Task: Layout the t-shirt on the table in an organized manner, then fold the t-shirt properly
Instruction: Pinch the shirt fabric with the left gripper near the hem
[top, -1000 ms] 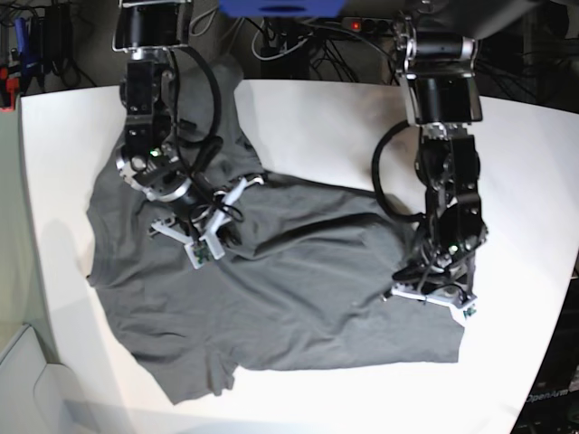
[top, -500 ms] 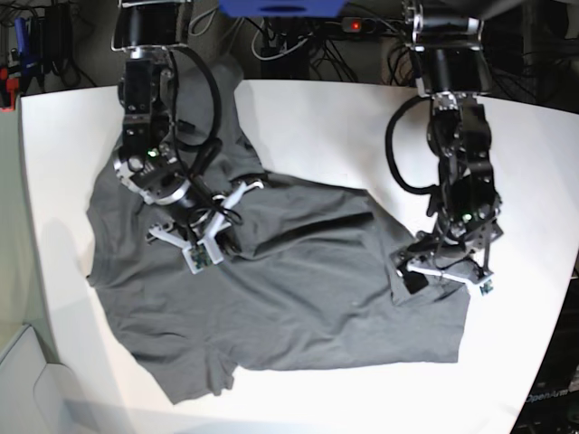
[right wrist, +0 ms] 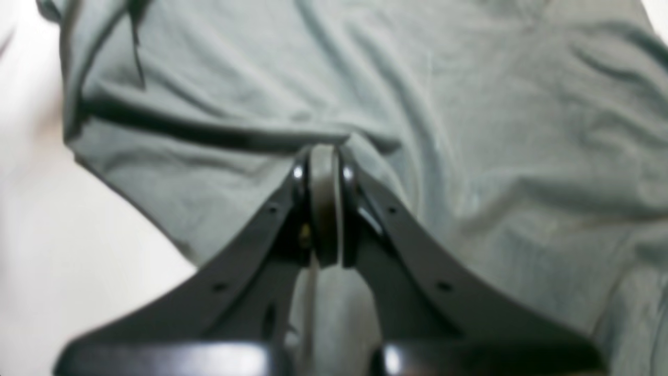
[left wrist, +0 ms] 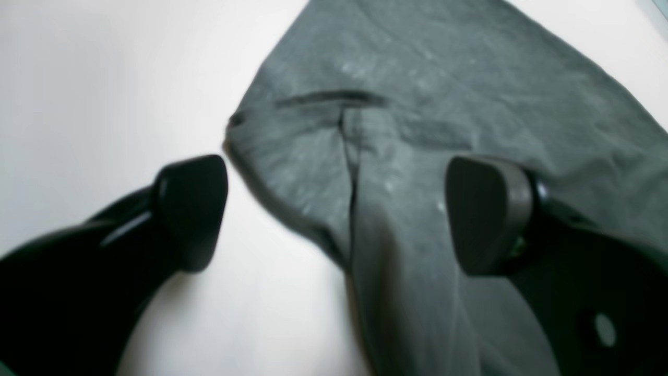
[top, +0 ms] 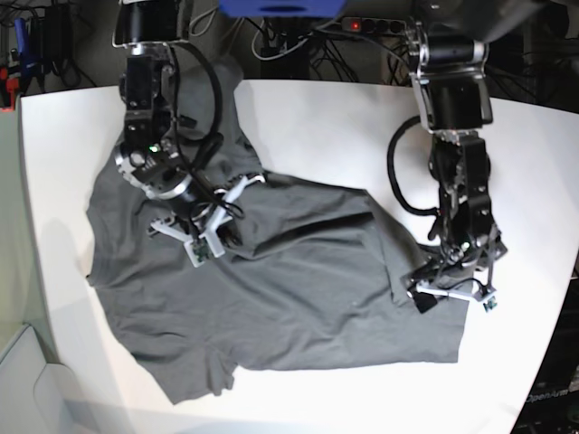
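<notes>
The dark grey t-shirt [top: 298, 289] lies spread but creased on the white table [top: 344, 127]. My left gripper [top: 450, 297] hovers at the shirt's right edge, beside a small folded-over flap. In the left wrist view my left gripper [left wrist: 339, 209] stands open, with a rumpled corner of the t-shirt [left wrist: 417, 78] lying loose on the table [left wrist: 104, 78] between its fingers. My right gripper [top: 210, 237] hovers over the upper left part of the shirt. In the right wrist view my right gripper [right wrist: 323, 156] is shut, and a ridge of the t-shirt [right wrist: 469, 130] lies below its tips.
Cables and a power strip [top: 362, 25] run behind the table's far edge. The table's right edge [top: 552, 298] is close to the left arm. A pale box [top: 18, 380] sits off the front left corner.
My left gripper has opened and let go of the shirt's right edge, then shifted a little right and toward the front. A small flap stays folded there. The right arm has hardly moved.
</notes>
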You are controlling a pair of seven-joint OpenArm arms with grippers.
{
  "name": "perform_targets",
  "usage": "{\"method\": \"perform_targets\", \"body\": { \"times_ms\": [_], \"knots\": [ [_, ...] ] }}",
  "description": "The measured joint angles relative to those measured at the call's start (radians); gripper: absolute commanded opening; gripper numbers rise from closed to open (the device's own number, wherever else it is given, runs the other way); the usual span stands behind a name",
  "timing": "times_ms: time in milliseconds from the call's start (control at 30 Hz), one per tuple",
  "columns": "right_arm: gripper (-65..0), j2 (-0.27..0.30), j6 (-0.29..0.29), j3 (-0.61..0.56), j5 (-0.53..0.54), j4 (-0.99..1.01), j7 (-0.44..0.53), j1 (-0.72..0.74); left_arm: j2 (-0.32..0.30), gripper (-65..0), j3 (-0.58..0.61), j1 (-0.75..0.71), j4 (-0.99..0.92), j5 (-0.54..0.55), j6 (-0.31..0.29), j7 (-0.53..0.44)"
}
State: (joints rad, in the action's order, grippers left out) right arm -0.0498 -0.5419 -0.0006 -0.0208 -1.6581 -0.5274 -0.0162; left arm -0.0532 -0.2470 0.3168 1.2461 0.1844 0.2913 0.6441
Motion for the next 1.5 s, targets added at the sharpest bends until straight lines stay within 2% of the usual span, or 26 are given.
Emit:
{"method": "perform_targets", "body": {
  "times_ms": [67, 100, 267, 367, 567, 1500],
  "knots": [
    [-65.0, 0.002, 0.000, 0.002, 0.000, 0.000, -0.006, -0.003, 0.000, -16.0, 0.001, 0.029, -0.051, -0.008, -0.080, -0.002],
    [-65.0, 0.002, 0.000, 0.002, 0.000, 0.000, 0.000, -0.003, 0.002, -20.6, 0.001, 0.040, -0.069, -0.003, -0.097, 0.000],
    [-65.0, 0.012, 0.000, 0.002, 0.000, 0.000, 0.000, -0.007, 0.000, -36.7, 0.001, 0.079, -0.143, -0.008, -0.097, 0.003],
    [-65.0, 0.017, 0.000, 0.005, -0.001, 0.000, -0.001, -0.012, -0.002, -41.3, 0.000, 0.108, -0.190, -0.008, -0.098, 0.000],
    [-65.0, 0.016, 0.000, 0.004, 0.000, 0.000, 0.000, -0.012, -0.016, -41.3, 0.001, 0.121, -0.268, -0.008, -0.094, -0.072],
    [-65.0, 0.016, 0.000, 0.004, 0.000, 0.000, 0.000, -0.012, -0.013, -41.2, 0.000, 0.114, -0.278, 0.001, -0.101, -0.122]
  ]
}}
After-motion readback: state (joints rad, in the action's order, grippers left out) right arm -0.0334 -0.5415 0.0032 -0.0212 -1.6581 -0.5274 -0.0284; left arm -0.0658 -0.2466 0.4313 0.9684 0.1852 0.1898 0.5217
